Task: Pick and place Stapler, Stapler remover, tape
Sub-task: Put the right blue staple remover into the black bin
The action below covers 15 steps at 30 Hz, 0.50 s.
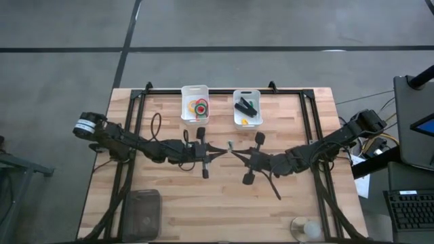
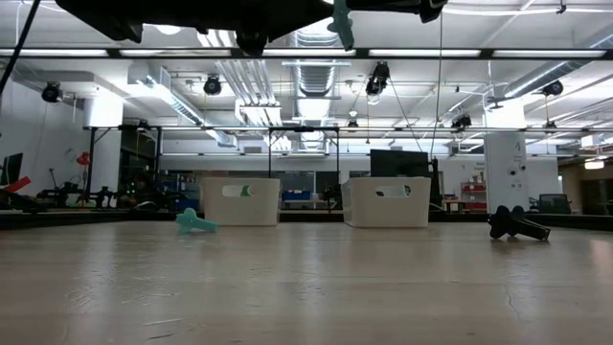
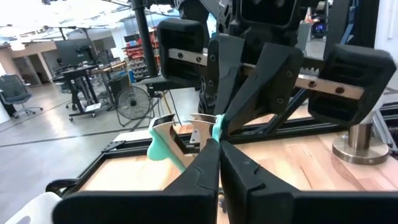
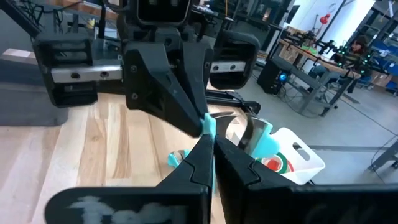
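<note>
Pale wooden table [image 2: 316,287] fronts a pipe-ceilinged workshop.

- Left arm: reaches in from the table's left edge toward the centre, raised above the tabletop.
- Left gripper [image 1: 218,150]: fingers pressed together, tips pointing at the right gripper.
- Right arm: reaches in from the right edge toward the centre, also raised.
- Right gripper [image 1: 235,150]: fingers pressed together on a thin teal piece, just beside the left gripper's tips.
</note>
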### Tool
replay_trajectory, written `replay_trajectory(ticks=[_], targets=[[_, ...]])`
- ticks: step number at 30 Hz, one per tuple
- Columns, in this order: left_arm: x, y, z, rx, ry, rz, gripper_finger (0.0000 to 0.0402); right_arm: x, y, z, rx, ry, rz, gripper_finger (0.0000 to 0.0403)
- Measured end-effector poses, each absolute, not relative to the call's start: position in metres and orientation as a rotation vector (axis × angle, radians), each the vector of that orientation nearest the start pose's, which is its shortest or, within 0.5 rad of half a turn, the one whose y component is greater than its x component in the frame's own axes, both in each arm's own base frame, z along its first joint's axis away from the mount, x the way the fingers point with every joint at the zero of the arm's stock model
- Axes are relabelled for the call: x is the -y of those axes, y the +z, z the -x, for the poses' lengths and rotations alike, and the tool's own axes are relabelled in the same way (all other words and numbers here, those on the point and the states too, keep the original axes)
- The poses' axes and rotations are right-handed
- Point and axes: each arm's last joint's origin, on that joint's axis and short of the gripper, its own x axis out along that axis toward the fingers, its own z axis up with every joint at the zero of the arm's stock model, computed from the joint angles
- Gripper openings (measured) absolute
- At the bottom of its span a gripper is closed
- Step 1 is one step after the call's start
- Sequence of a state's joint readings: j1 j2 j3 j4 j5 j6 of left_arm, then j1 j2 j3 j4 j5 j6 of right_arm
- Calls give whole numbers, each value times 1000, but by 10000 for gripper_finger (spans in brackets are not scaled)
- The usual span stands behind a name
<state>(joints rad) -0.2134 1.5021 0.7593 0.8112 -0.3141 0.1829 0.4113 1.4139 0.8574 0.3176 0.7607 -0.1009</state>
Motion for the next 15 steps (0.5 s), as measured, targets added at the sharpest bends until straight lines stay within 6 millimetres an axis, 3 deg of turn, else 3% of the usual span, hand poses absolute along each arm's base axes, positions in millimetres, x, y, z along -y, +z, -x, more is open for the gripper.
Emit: replay_trajectory(ticks=[9,15], targets=[[60,247,-311,37,105,-169,3,-104,263,-287,-228,-307,229,10],[60,246,-311,24,107,-173,2,-105,262,-287,-242,-298,220,56]])
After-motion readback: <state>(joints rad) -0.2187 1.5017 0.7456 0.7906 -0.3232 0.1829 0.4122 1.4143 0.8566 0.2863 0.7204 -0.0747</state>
